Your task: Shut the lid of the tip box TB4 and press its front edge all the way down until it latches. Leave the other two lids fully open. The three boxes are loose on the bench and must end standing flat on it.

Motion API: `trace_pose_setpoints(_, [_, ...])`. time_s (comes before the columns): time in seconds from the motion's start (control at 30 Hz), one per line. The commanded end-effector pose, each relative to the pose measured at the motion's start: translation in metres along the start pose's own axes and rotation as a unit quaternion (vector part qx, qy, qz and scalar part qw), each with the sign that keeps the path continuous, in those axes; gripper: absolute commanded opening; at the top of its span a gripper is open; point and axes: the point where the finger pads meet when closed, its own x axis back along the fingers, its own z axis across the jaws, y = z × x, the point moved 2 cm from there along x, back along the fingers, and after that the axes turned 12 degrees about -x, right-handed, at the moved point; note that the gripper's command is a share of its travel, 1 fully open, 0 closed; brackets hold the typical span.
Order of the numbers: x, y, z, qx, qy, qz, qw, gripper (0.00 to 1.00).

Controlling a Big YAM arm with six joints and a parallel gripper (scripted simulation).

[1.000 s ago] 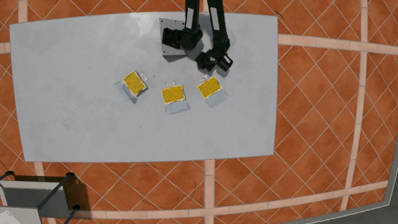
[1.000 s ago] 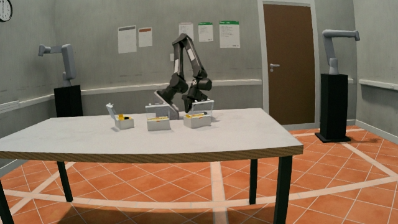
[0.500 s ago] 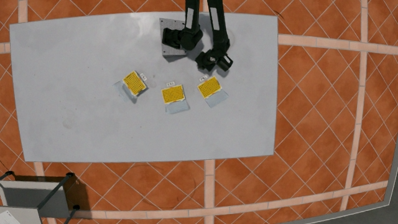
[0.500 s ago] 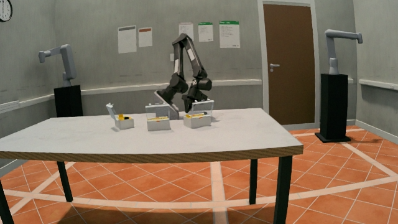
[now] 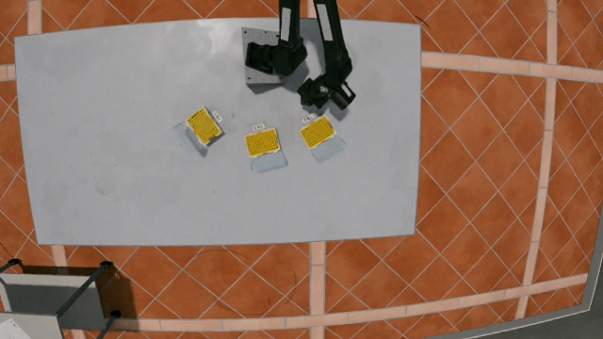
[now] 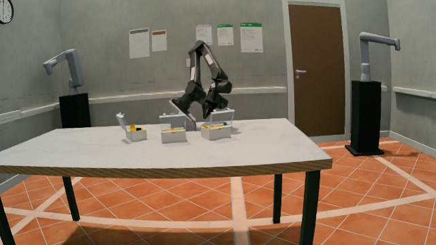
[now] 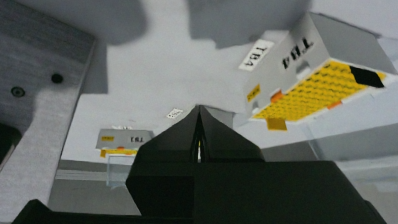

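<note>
Tip box TB4 (image 5: 317,132) (image 6: 215,132) (image 7: 310,75) is the right one of three white boxes with yellow tip racks. Its clear lid (image 5: 328,150) (image 6: 222,116) stands open, on the side away from the arm. A small label TB4 (image 5: 308,119) (image 7: 256,55) lies on the bench beside it. My gripper (image 5: 312,100) (image 6: 206,116) (image 7: 199,111) is shut on nothing and hangs just above the bench on the arm side of TB4, clear of the box.
The middle box (image 5: 262,142) (image 6: 174,135) (image 7: 125,140) and the left box (image 5: 203,125) (image 6: 136,133) stand with lids open. The arm's grey base plate (image 5: 252,40) (image 7: 30,105) is behind the gripper. The bench's right edge (image 5: 418,141) is well beyond TB4.
</note>
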Motion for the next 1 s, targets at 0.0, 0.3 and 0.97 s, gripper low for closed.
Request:
trace_pose_setpoints(0.0, [0.031, -0.007, -0.017, 0.018, -0.021, -0.001, 1.000, 0.00])
trace_pose_setpoints(0.3, [0.063, -0.025, -0.020, 0.020, -0.022, 0.003, 1.000, 0.00])
trace_pose_setpoints(0.97, [0.089, -0.046, -0.017, 0.018, -0.010, 0.004, 1.000, 0.00])
